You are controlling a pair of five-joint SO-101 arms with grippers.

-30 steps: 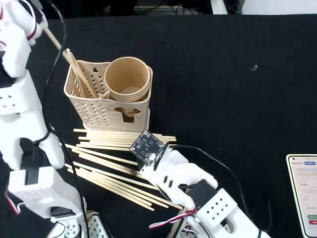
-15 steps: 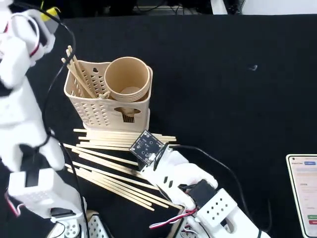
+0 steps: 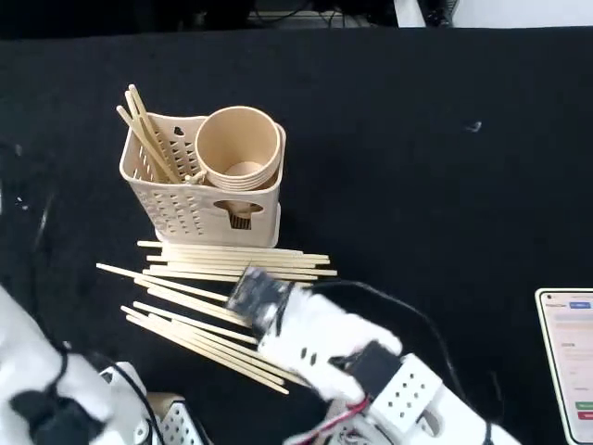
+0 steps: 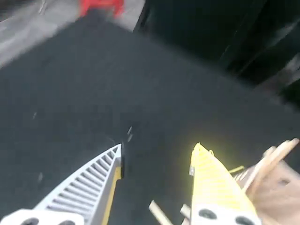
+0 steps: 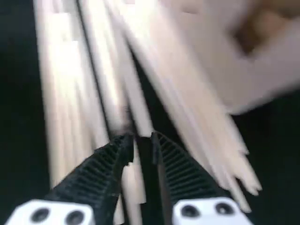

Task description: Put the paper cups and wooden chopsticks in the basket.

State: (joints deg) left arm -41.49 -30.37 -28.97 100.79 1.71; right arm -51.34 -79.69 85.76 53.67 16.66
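The cream basket (image 3: 199, 206) stands upright at the back left, with stacked paper cups (image 3: 238, 146) and several wooden chopsticks (image 3: 146, 139) in it. Many more chopsticks (image 3: 199, 311) lie in a loose pile on the black table in front of it. My right arm (image 3: 320, 341) is low over that pile. The right gripper (image 5: 142, 140) has its jaws drawn close together and holds nothing. Off the pile, over bare black cloth, my left gripper (image 4: 157, 154) is open and holds nothing. The basket's chopsticks (image 4: 276, 154) are at the frame edge beside it.
A light-screened tablet (image 3: 567, 362) lies at the table's right edge. The left arm (image 3: 42, 394) is a blur at the lower left corner. The black table (image 3: 435, 185) stretches to the right of the basket.
The left arm, holding a chopstick over the basket a second ago, let it fall in and swung down to the lower left. The right arm shifted slightly left and the pile stirred.
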